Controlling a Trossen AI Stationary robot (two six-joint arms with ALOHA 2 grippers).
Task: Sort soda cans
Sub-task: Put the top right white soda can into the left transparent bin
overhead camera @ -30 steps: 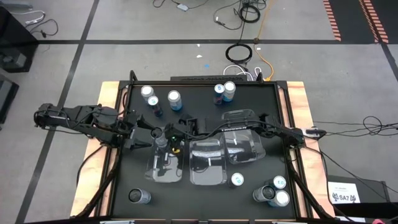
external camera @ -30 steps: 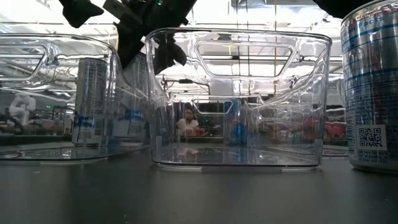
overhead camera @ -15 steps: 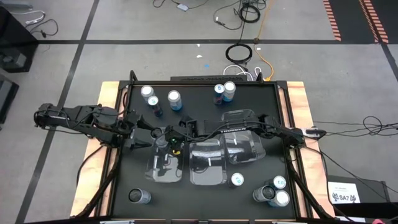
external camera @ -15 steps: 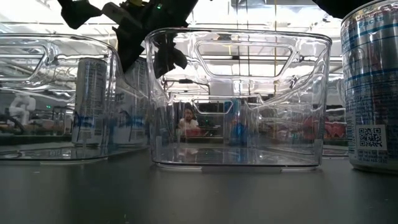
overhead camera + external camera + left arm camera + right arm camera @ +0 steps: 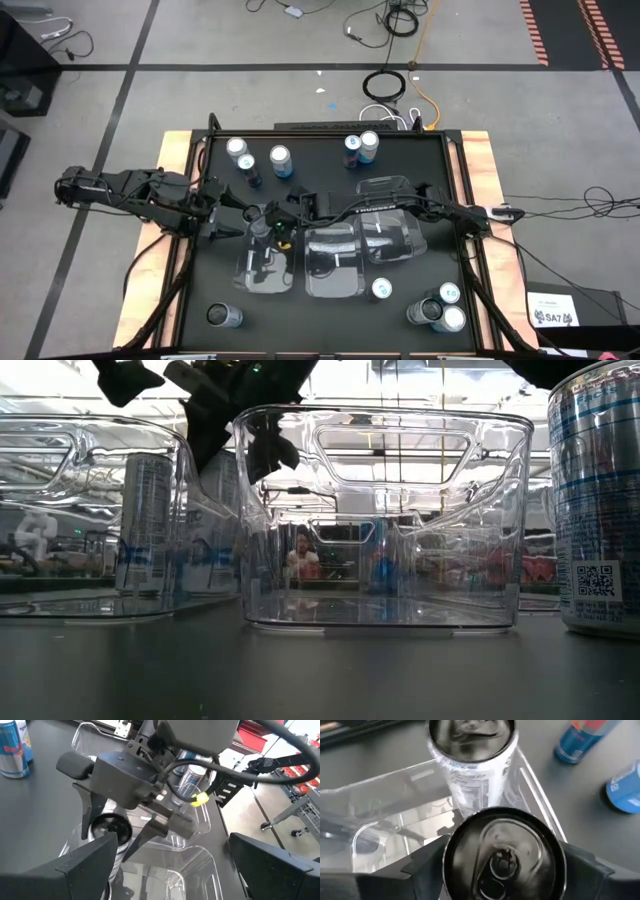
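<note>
Sitting upright between the right gripper's (image 5: pixel 114 831) fingers is a silver can (image 5: pixel 504 852), which they are clamping by its sides over the left clear bin (image 5: pixel 240 264), beside another silver can (image 5: pixel 470 750) inside. It is probably being lowered in to group the cans, though floor contact is unclear. The left gripper (image 5: pixel 218 222) is waiting beside that bin, jaws spread wide.

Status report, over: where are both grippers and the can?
Right gripper over left bin, fingers either side of a can. Left gripper open, waiting beside it. Another can stands close behind.
</note>
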